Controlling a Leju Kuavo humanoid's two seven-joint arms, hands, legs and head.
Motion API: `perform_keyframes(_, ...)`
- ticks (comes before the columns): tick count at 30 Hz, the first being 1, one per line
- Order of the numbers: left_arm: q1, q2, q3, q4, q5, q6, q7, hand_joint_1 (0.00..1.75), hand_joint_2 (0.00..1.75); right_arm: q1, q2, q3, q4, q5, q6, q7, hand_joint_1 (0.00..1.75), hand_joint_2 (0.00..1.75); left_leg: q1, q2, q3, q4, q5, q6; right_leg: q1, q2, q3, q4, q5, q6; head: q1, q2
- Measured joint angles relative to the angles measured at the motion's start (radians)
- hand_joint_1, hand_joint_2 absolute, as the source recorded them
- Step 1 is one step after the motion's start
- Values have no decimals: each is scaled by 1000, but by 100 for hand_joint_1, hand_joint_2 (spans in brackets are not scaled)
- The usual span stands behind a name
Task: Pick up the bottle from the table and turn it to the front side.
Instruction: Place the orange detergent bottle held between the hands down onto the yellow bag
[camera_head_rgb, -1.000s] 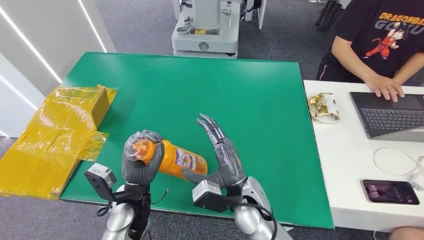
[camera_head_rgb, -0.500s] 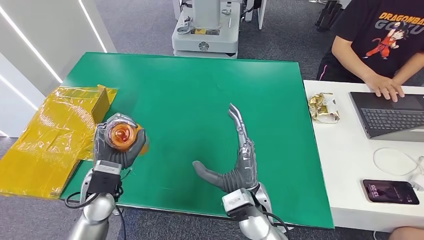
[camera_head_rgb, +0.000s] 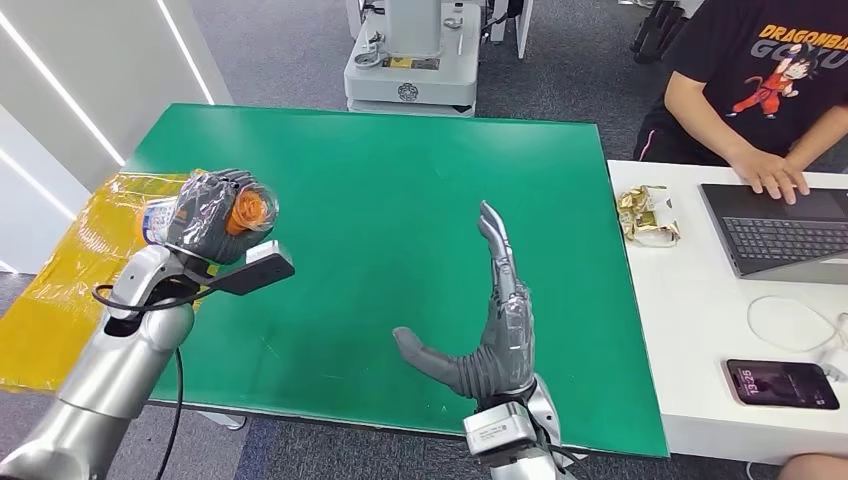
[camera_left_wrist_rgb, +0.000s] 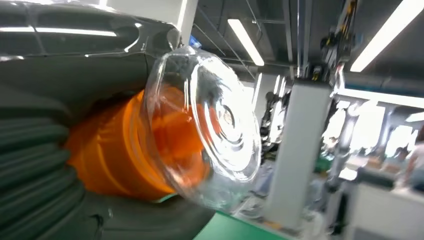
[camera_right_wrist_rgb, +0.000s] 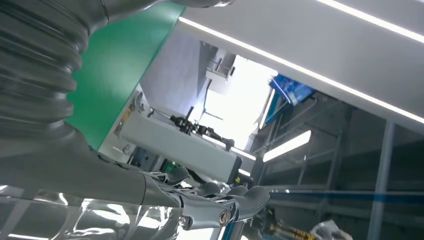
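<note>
My left hand (camera_head_rgb: 205, 215) grips the orange bottle (camera_head_rgb: 250, 208) and holds it raised over the left edge of the green table (camera_head_rgb: 380, 190). The bottle's clear domed cap points toward the table's middle; its labelled body pokes out behind the fingers. In the left wrist view the clear cap (camera_left_wrist_rgb: 210, 125) and the orange bottle (camera_left_wrist_rgb: 120, 150) sit close against my left hand (camera_left_wrist_rgb: 35, 165). My right hand (camera_head_rgb: 500, 320) stands edge-up and open above the table's near right part, fingers straight, thumb out to the left, holding nothing. The right hand's fingers (camera_right_wrist_rgb: 220, 200) show in its wrist view.
A yellow-wrapped box (camera_head_rgb: 90, 270) lies on the table's left end, below my left arm. A white desk (camera_head_rgb: 690, 330) at right carries a laptop (camera_head_rgb: 780, 235), a phone (camera_head_rgb: 780, 385) and a snack wrapper (camera_head_rgb: 647, 215); a person (camera_head_rgb: 770, 90) types there. A white machine base (camera_head_rgb: 410, 75) stands beyond the table.
My left hand has carried the bottle left, away from the right hand, and swung the cap from facing me toward the table. The right hand rose.
</note>
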Motion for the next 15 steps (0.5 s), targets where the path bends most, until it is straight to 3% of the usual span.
perform_keyframes(7, -170, 47, -165, 218, -119, -37, 42, 175, 175, 33, -15, -11, -47, 15, -14, 1, 0, 175, 0, 2, 0, 0, 0, 0, 0, 1, 0, 0, 1, -1, 0, 0)
perform_keyframes(15, -216, 63, -242, 426, -253, 12, 145, 175, 175, 41, -18, -12, -66, 22, -5, 5, 0, 175, 0, 2, 1, -1, 0, 0, 0, 2, 0, 0, 1, -1, 0, 0)
